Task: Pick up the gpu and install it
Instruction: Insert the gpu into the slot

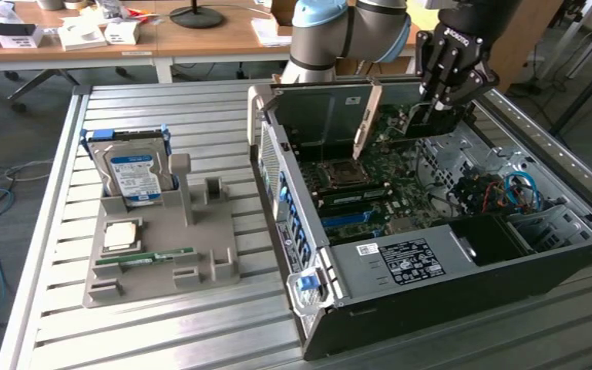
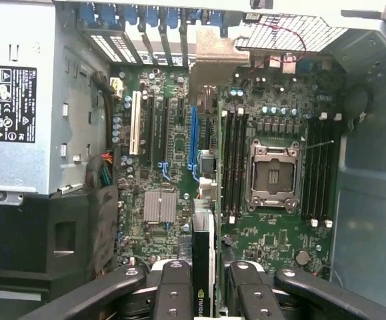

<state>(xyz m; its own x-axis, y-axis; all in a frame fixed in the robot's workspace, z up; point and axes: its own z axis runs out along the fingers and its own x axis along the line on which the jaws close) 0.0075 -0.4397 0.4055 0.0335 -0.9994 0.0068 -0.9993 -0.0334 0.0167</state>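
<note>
Exterior view, from its left: I see the grey holder (image 1: pixel 163 262) with the hard drive (image 1: pixel 136 176) standing in it, then the open computer case (image 1: pixel 399 270) lying on its side. Over the case's far end the arm (image 1: pixel 348 31) comes in from behind, wrist angled down so the gripper (image 1: pixel 432 116) points into the case. It is clamped on the gpu (image 1: pixel 404 127), which stands on edge above the motherboard (image 1: pixel 378 185), bracket toward the exterior view's left. On the wrist view the fingers (image 2: pixel 173 293) pinch both faces of the gpu (image 2: pixel 204 247), which runs just beside the blue slot (image 2: pixel 193 137). I cannot tell whether it touches the board.
</note>
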